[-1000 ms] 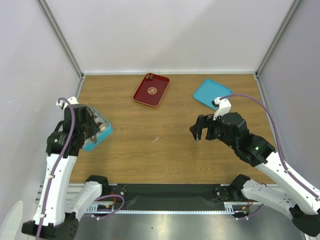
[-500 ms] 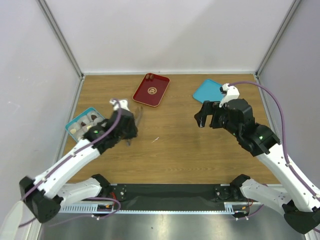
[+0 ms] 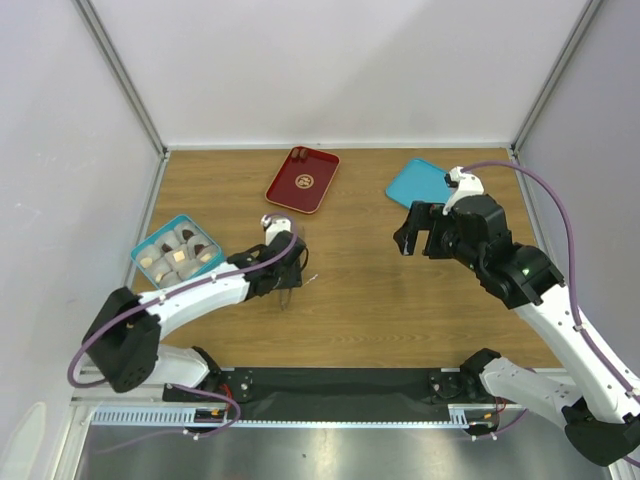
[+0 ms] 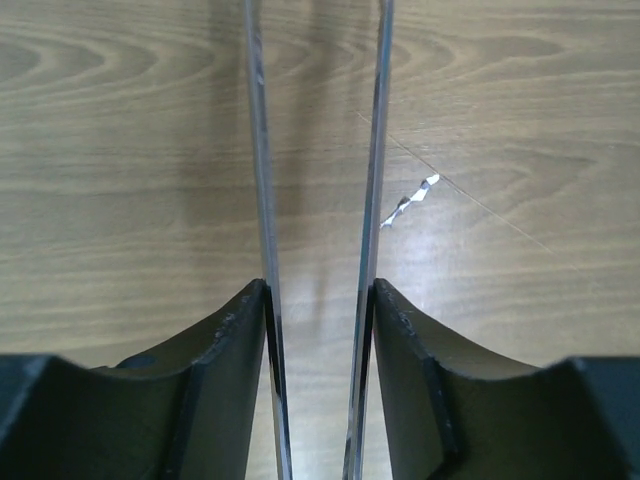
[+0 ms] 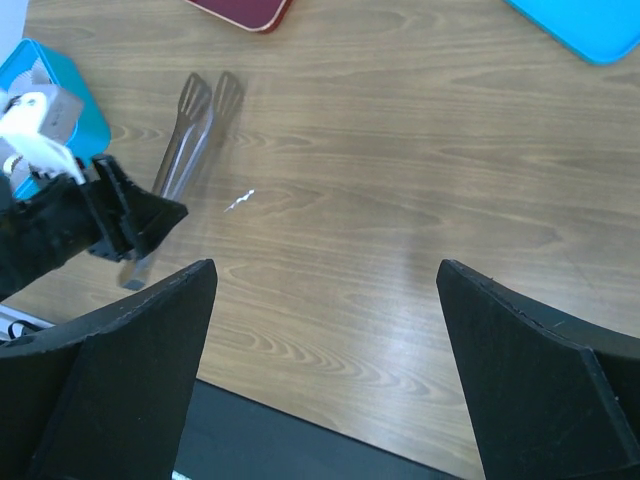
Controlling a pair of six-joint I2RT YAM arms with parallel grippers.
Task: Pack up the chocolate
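The left gripper (image 4: 318, 295) is clamped on a pair of slim metal tongs (image 5: 195, 125), its fingers (image 4: 235, 350) pressing the two blades from either side so that they run nearly parallel with a narrow gap between them. The tongs lie low over the table (image 3: 380, 300), well on the near side of the red tray (image 3: 290, 195), with their flat spoon-like tips pointing back towards that tray. The tips carry nothing. A small white scrap (image 4: 410, 200) lies on the wood just beside the blades, on the side away from the teal box (image 3: 155, 236). The right gripper (image 3: 410, 226) hangs in the air to the near right of the red tray, its fingers spread wide apart, holding and touching nothing. The teal box sits to the near left of the red tray, well apart from it, and is divided into compartments that hold chocolate pieces (image 3: 180, 256), some dark brown and some pale. Their exact number is hard to make out from above, though most compartments look filled. On the red tray itself, two dark pieces (image 3: 298, 154) rest close together against its far edge. The rest of the tray shows only its printed emblem. To the right of the red tray lies a flat teal lid (image 3: 415, 180), with the right arm partly crossing over its near corner.
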